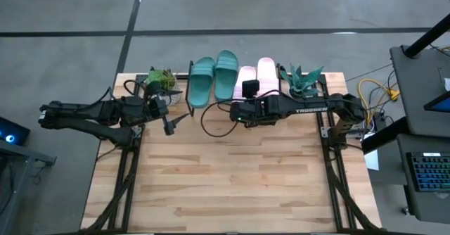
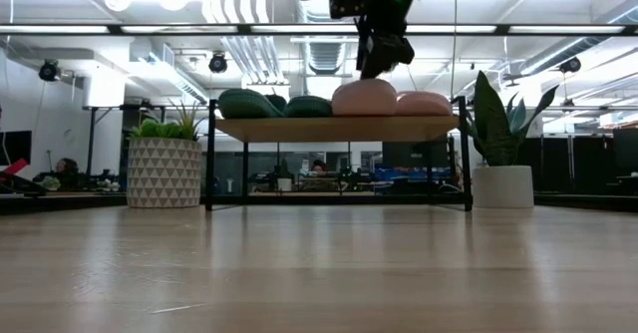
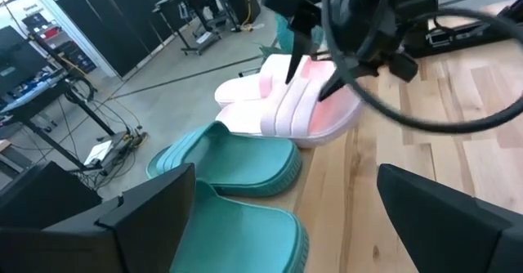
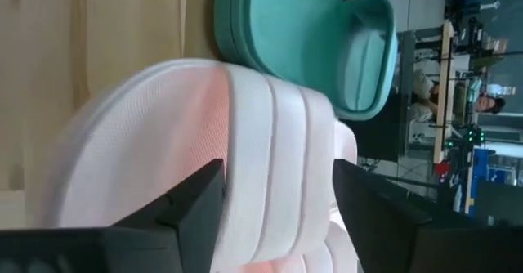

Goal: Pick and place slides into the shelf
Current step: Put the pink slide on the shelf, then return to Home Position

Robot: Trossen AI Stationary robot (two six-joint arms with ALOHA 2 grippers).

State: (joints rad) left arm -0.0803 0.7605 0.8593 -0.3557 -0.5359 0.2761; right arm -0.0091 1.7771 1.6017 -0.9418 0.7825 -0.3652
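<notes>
The right end effector (image 4: 278, 203), fingers spread astride the strap of the near pink slide (image 4: 204, 142), hangs directly over it on the shelf (image 2: 339, 129), the slide's length running away across the plank, teal pair (image 1: 213, 77) beyond, left end effector (image 1: 171, 124) open alongside.

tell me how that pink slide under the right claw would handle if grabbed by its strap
The pink slide looks like soft moulded rubber, so probably light and a bit bendy. Its ribbed strap should give the right claw some grip. It sits flat on the shelf, so unlikely to roll.
</notes>
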